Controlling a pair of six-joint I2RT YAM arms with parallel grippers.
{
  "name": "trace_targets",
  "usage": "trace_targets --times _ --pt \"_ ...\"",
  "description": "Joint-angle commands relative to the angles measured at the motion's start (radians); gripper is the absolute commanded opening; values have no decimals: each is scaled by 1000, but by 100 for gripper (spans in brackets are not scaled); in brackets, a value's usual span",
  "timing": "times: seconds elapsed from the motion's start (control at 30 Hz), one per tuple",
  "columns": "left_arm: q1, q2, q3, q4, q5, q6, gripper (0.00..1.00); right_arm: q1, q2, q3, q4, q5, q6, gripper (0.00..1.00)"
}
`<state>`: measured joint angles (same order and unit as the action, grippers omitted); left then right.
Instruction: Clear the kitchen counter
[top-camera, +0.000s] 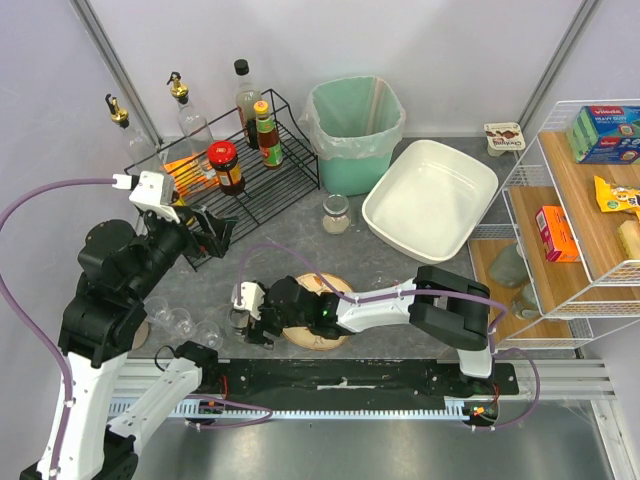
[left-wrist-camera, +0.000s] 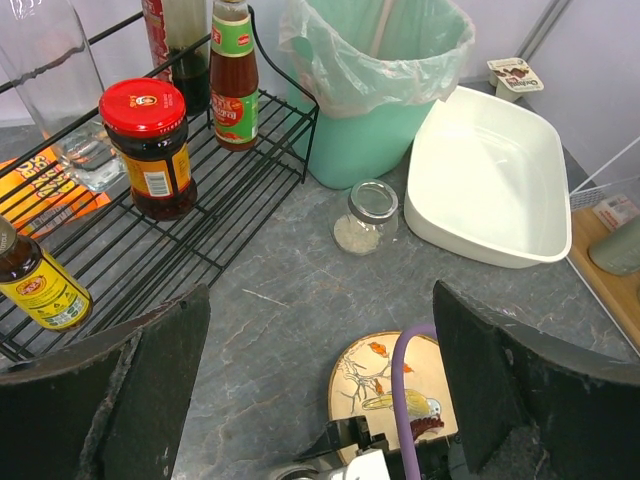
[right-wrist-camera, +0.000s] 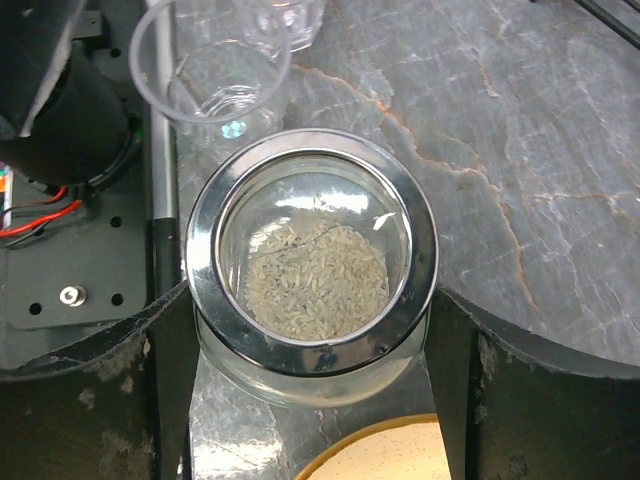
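The kitchen counter (top-camera: 300, 250) is a dark grey mottled worktop, also in the left wrist view (left-wrist-camera: 270, 300) and right wrist view (right-wrist-camera: 520, 130). My right gripper (top-camera: 246, 318) reaches left over a bird-painted plate (top-camera: 322, 328). Its jaws press both sides of a small glass jar of rice with a chrome rim (right-wrist-camera: 310, 250), so the gripper (right-wrist-camera: 308, 310) is shut on it. My left gripper (top-camera: 208, 232) is open and empty (left-wrist-camera: 320, 400), held above the counter by the black wire rack (top-camera: 250, 180). A second rice jar (top-camera: 337, 213) stands near the green bin.
Clear plastic cups (top-camera: 182, 321) stand beside the held jar, one right behind it (right-wrist-camera: 210, 70). The rack holds a red-lidded jar (left-wrist-camera: 150, 145) and sauce bottles (left-wrist-camera: 233, 80). A green bin (top-camera: 352, 130), a white basin (top-camera: 430, 200) and a wire shelf (top-camera: 570, 200) lie rightward.
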<state>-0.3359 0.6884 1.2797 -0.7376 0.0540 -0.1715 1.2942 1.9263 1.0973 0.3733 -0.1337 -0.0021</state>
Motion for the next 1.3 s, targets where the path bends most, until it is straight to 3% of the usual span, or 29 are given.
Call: trace_targets --times 0.0,0.13,0.33,0.63,0.97,1.27 --pt "1 7 -5 43 -8 -29 96 2 -16 -5 78 127 36 47" --pt "1 17 -17 60 -9 -43 96 4 -21 18 75 320 97 45" --pt "1 36 4 60 -11 -43 95 -10 19 122 -13 456 181 45" --pt "1 11 9 63 -19 -54 93 -78 97 275 -31 399 175 41" --pt "1 -12 67 26 -49 -40 93 -104 247 504 -45 457 177 38" --pt "1 -32 73 24 -42 -53 92 -118 309 578 -2 529 153 36"
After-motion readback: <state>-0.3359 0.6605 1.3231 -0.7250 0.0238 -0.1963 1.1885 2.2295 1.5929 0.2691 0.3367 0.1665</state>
